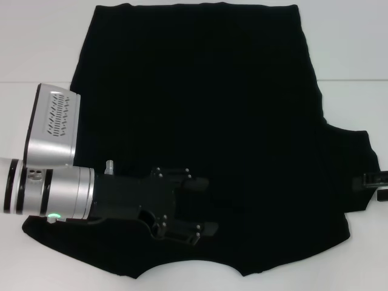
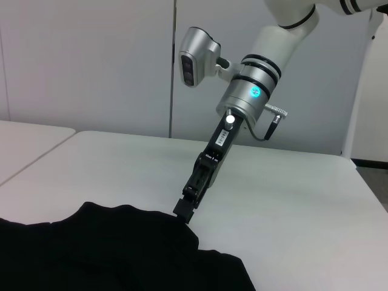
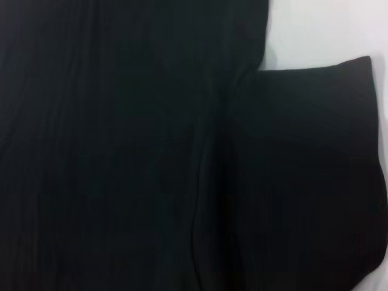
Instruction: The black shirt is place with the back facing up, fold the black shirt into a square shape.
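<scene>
A: Where is the shirt [image 1: 200, 121] placed?
B: It is spread flat on the bench [image 1: 36, 48], beneath the left pincer [image 1: 203, 206], which is spread wide open. The right pincer [image 2: 183, 210] is open at its sleeve edge.

I cannot read any words, numbers or brand names here. The black shirt [image 1: 200, 133] shows only plain dark cloth on the side facing up, with no letters on it. The right arm [image 2: 251, 91] has a small round blue light with a tiny mark in it, but the mark is too small for me to read. Just below it sits a little label strip [image 2: 222, 138], and its print is too small to read as well. The left arm [image 1: 54, 191] has a small green light, with no writing by it.
</scene>
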Motion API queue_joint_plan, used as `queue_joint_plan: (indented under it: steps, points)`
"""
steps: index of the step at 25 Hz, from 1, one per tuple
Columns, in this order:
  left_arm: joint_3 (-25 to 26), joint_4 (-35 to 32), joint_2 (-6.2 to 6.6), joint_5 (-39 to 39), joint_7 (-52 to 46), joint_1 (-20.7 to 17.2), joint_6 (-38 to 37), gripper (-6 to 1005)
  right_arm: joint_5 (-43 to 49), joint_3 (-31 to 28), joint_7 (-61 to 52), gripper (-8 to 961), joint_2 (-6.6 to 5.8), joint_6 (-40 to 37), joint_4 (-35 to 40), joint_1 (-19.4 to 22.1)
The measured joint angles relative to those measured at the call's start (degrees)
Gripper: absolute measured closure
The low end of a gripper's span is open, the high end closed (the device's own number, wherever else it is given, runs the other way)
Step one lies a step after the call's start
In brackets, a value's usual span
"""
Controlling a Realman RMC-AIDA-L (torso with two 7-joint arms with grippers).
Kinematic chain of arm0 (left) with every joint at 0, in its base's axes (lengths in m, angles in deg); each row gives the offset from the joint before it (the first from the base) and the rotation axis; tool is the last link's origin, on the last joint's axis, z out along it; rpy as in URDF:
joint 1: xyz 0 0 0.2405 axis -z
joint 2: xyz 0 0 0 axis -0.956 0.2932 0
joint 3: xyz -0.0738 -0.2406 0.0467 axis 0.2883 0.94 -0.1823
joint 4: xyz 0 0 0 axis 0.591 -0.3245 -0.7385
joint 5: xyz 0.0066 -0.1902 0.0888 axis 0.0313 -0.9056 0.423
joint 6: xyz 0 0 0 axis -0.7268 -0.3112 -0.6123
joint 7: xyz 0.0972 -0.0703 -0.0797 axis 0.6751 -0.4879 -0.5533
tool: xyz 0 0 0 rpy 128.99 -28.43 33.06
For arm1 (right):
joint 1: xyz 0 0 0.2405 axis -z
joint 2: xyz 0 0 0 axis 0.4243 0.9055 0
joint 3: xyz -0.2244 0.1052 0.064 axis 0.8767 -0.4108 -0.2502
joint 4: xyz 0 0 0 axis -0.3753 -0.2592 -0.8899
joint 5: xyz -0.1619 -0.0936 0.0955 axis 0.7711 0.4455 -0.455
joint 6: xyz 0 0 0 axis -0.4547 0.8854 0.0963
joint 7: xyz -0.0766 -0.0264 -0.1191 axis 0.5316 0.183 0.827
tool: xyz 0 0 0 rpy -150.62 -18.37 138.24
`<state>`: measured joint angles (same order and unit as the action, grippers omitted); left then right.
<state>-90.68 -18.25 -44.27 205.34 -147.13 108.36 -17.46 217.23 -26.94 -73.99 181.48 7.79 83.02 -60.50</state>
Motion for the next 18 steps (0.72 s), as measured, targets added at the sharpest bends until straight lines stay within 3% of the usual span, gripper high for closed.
queue_joint_plan:
  steps: [4,12,17,18]
  points:
    - [0.0,0.0,-0.02,-0.3,0.0,0.0,0.0,153,-0.1,-0.3,0.3,45,0.27,0.3,0.0,0.0]
    - [0.4,0.0,-0.06,-0.5,0.0,0.0,0.1,152,0.1,0.1,0.7,47,2.18,4.0,0.6,-0.2]
    - [0.5,0.0,-0.03,-0.5,0.0,0.0,-0.2,152,-0.1,-0.3,1.3,205,2.67,4.6,0.7,0.1]
    - [0.5,0.0,-0.03,-0.5,0.0,0.0,-0.2,152,-0.1,-0.3,1.3,284,2.72,4.6,0.9,0.2]
